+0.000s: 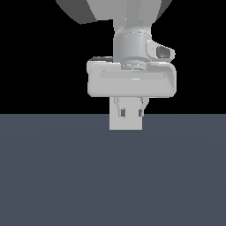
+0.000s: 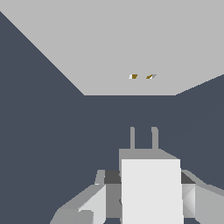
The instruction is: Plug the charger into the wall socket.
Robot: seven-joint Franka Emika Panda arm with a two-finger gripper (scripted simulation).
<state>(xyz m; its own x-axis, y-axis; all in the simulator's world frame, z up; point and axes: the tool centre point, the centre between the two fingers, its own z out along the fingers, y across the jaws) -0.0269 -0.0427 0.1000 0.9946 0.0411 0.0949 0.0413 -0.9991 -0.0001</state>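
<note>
In the wrist view the charger [image 2: 151,188], a whitish-grey cube, sits between my fingers [image 2: 94,201]. Its two thin prongs [image 2: 132,138] point toward the wall socket [image 2: 131,39], a flat pale grey panel with two yellowish dots [image 2: 142,76] at its centre. A gap of dark floor separates the prongs from the panel. In the exterior view my gripper [image 1: 131,114] hangs low with the fingers close together. The pale square of the wall socket [image 1: 126,124] shows behind them. The charger cannot be told apart from the panel there.
A dark blue-grey floor [image 1: 110,176] spreads under everything. The background above it is black. The arm's wide white hand [image 1: 131,81] covers the top of the panel in the exterior view.
</note>
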